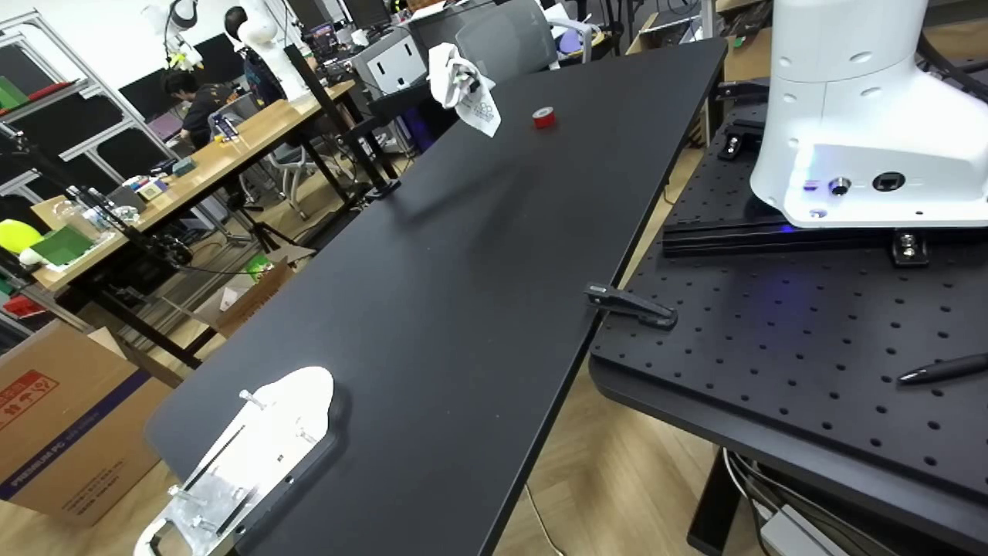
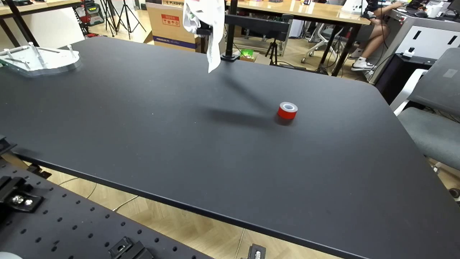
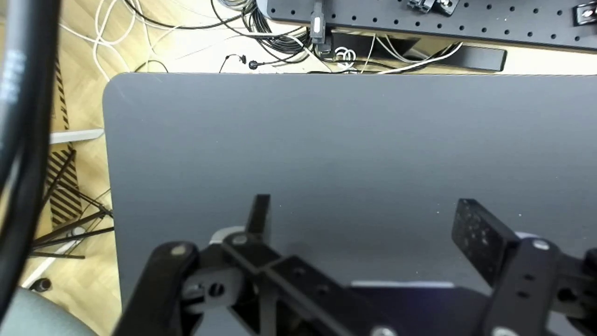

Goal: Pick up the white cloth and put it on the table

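Observation:
The white cloth [image 1: 465, 91] hangs crumpled over the end of a black bar at the far edge of the table, its lower corner dangling above the tabletop. It also shows hanging in an exterior view [image 2: 215, 36], where its top is cut off. The dark table [image 1: 463, 309] also fills much of the wrist view [image 3: 326, 140]. My gripper [image 3: 369, 221] is open, with nothing between its fingers, and points down above the table. The cloth is out of the wrist view. The gripper is out of both exterior views; soft dark shadows lie on the tabletop.
A red tape roll [image 1: 544, 117] lies on the table [image 2: 287, 111]. A black post [image 2: 233, 39] carrying the bar stands at the far edge. A pale plate with upright pegs [image 1: 266, 432] lies at one end [image 2: 39, 59]. The robot base [image 1: 849, 116] stands beside the table.

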Robot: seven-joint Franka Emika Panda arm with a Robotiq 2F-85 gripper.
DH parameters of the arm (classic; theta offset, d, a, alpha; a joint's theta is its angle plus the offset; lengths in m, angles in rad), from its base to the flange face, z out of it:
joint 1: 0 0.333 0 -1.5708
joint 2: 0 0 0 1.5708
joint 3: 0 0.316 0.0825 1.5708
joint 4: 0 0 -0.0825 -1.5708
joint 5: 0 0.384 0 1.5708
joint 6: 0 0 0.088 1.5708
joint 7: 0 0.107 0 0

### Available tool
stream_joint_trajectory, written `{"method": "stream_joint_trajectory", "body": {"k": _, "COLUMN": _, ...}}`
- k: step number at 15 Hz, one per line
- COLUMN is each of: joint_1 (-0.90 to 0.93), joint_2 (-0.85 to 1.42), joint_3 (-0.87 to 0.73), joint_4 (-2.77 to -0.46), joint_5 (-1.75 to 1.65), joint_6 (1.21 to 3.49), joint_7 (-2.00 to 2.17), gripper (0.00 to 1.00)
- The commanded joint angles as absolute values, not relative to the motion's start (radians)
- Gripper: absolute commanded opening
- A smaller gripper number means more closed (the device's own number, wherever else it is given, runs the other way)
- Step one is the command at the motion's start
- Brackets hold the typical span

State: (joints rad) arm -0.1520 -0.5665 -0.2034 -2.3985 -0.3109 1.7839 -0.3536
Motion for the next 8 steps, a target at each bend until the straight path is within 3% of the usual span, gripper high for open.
{"method": "stream_joint_trajectory", "body": {"k": 1, "joint_1": -0.097, "joint_2": -0.49, "joint_3": -0.18, "joint_4": -2.369, "joint_5": -0.316, "joint_6": 1.845, "joint_7": -0.368, "gripper": 1.0}}
{"method": "stream_joint_trajectory", "body": {"k": 8, "joint_1": -0.016, "joint_2": -0.315, "joint_3": -0.102, "joint_4": -2.338, "joint_5": -0.232, "joint_6": 2.141, "joint_7": -0.285, "gripper": 1.0}}
